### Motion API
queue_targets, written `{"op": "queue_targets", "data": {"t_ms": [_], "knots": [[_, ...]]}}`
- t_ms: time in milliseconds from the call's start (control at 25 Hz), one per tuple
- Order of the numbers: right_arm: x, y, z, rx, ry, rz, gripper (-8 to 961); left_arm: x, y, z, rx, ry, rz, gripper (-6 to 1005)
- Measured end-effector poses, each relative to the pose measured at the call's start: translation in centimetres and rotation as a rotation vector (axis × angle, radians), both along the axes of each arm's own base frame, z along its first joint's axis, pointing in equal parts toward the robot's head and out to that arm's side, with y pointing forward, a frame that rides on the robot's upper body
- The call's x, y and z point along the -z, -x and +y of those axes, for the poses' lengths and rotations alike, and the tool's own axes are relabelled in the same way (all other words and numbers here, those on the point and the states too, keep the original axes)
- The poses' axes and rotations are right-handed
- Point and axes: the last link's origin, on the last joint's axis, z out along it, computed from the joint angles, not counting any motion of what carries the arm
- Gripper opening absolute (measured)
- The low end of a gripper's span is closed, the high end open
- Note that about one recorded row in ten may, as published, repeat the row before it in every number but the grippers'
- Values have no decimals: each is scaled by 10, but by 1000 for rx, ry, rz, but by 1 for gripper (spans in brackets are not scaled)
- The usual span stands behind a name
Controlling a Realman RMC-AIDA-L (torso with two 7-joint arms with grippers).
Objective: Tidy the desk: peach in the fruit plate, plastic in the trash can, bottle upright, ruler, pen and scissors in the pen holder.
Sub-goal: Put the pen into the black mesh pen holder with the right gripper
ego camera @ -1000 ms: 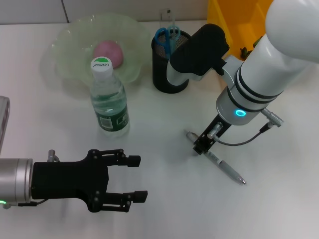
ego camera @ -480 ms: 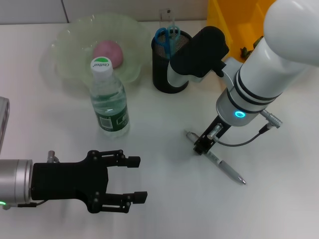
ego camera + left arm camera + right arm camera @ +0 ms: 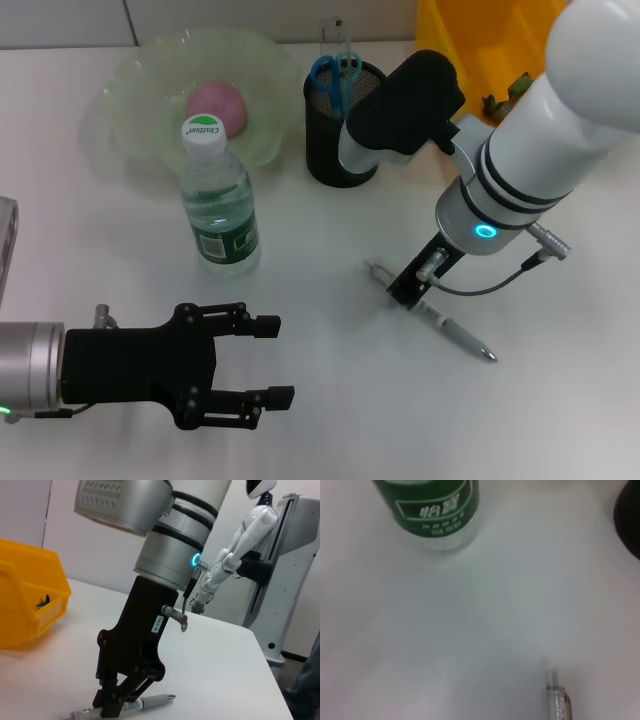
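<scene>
The right gripper (image 3: 408, 291) is down on the one pen (image 3: 440, 324), its fingers closed around the barrel on the table (image 3: 330, 400); the pen's middle is hidden under them. Beyond the pen stands one pen holder (image 3: 335, 140) with scissors (image 3: 330, 72) inside. One bottle (image 3: 218, 200) stands upright left of the holder, before one plate (image 3: 150, 95) holding one peach (image 3: 218, 104). The left gripper (image 3: 262, 362) hovers spread wide, empty, below the bottle.

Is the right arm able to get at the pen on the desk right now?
Probably yes. The right end effector is already down over the pen, which lies flat on the desk with nothing beside it in the way.
</scene>
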Motion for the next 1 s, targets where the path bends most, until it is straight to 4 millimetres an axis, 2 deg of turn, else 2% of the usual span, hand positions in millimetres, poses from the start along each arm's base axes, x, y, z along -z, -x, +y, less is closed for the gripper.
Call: {"op": "queue_targets", "data": {"t_ms": [160, 240, 400, 440, 520, 720, 840, 1000], "knots": [[-11, 4, -3, -14, -19, 50, 127, 0, 0, 0, 0, 1, -2, 786], [-25, 8, -1, -17, -43, 96, 123, 0, 0, -1, 2, 3, -5, 786], [-39, 13, 2, -26, -76, 138, 120, -1, -1, -1, 4, 4, -7, 786], [-50, 16, 6, -37, -106, 174, 119, -1, -1, 0, 5, 3, -7, 786], [-55, 18, 7, -45, -118, 196, 119, -1, -1, 0, 7, 3, -7, 786], [-83, 25, 26, -122, -231, 372, 134, -2, -3, 1, 11, 3, -10, 786], [-99, 27, 48, -242, -360, 521, 143, -2, -4, 2, 16, 2, -11, 786], [-102, 24, 63, -285, -457, 637, 155, -2, -6, 4, 15, 5, -13, 786]]}}
